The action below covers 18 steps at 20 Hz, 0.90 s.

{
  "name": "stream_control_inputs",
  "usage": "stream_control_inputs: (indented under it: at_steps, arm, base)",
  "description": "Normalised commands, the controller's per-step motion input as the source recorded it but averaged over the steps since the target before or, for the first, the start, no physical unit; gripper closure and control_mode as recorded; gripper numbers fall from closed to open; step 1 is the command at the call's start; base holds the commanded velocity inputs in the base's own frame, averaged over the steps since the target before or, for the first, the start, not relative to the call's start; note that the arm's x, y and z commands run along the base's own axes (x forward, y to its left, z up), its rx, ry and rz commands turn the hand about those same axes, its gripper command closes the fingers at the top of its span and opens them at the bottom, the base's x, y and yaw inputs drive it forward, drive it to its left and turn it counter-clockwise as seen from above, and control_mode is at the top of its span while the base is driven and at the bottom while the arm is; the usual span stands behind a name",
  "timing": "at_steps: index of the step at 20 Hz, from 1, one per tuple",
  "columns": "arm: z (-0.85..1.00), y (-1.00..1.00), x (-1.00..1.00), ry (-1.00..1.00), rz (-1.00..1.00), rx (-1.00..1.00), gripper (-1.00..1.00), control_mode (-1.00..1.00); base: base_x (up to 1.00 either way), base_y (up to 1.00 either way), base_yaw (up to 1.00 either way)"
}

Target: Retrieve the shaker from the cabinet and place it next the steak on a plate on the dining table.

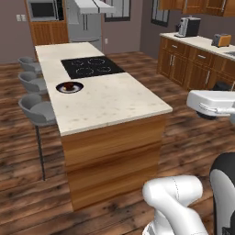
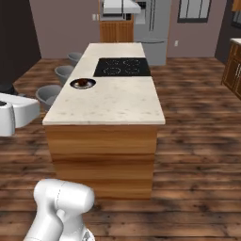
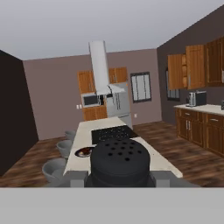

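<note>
While the end effector (image 3: 119, 178) grips the black shaker (image 3: 119, 161) upright, the plate (image 3: 84, 152) with steak (image 3: 85, 151) lies ahead, slightly left, on the surface (image 3: 153, 157).

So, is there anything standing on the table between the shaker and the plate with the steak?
Nothing visible. The gripper holds the shaker, and the dining table is bare before the plate.

The table (image 1: 110, 103) had a matt, beige speckled stone top over smooth grained wood sides, with a glossy black cooktop (image 1: 92, 66) set in it. The floor (image 1: 193, 137) beside the table was dark wood planking. The shaker (image 3: 119, 162) looked matt black plastic.
</note>
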Motion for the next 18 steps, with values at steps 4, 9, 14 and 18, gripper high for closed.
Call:
stream_control_inputs:
  at_steps: [4,9,14,18]
  arm:
    - [0.00,0.00,0.00,0.00,0.00,0.00,1.00,1.00]
    - [0.00,0.00,0.00,0.00,0.00,0.00,1.00,1.00]
    - [0.00,0.00,0.00,0.00,0.00,0.00,1.00,1.00]
    - [0.00,0.00,0.00,0.00,0.00,0.00,1.00,1.00]
  base:
    - [0.51,0.86,-0.16]
    - [0.58,0.67,-0.27]
    - [0.57,0.71,-0.25]
    - [0.33,1.00,-0.22]
